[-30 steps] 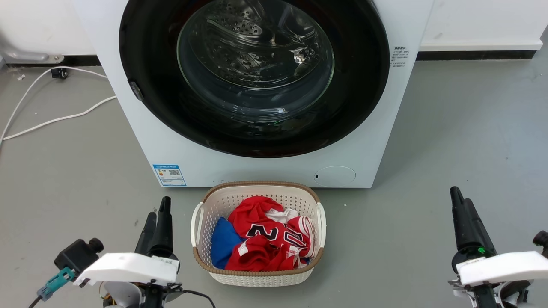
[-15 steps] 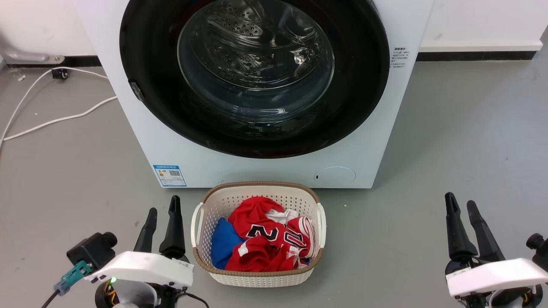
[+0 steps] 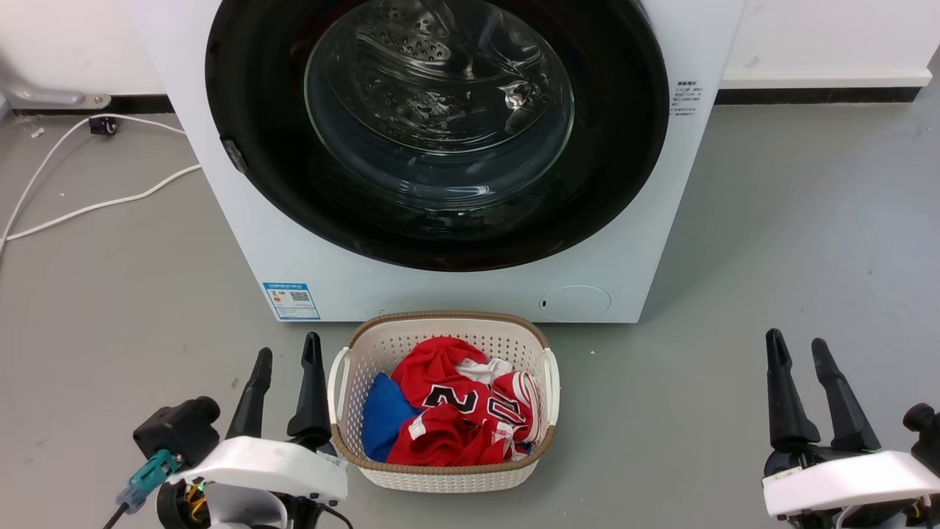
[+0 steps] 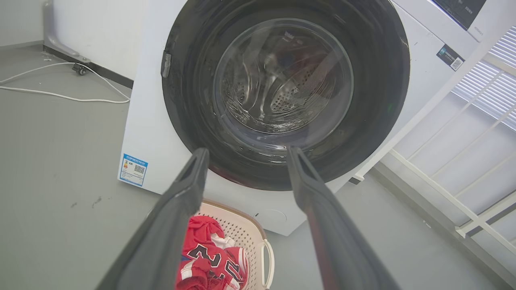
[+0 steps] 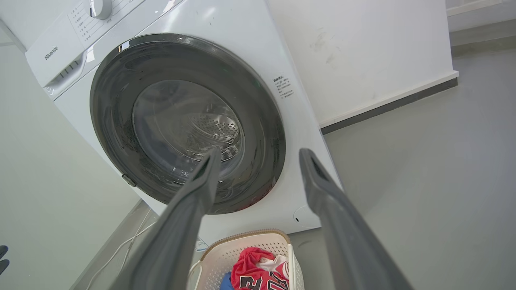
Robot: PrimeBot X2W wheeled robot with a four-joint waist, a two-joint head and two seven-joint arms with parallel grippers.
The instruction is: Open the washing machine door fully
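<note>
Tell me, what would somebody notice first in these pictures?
The big black washing machine door with its shiny glass middle, at the top of the head view. Below it on the floor sits a white basket holding a red jersey. The left gripper and right gripper are open at the bottom corners.

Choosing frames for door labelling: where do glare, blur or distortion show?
Head view: sharp, even light, with white glints on the glass of the door. Left wrist view: the left gripper is soft up close, and the wide angle makes straight lines lean. Right wrist view: the right gripper is soft too, the machine looks tilted, and there is a small glint on the door's upper rim.
</note>
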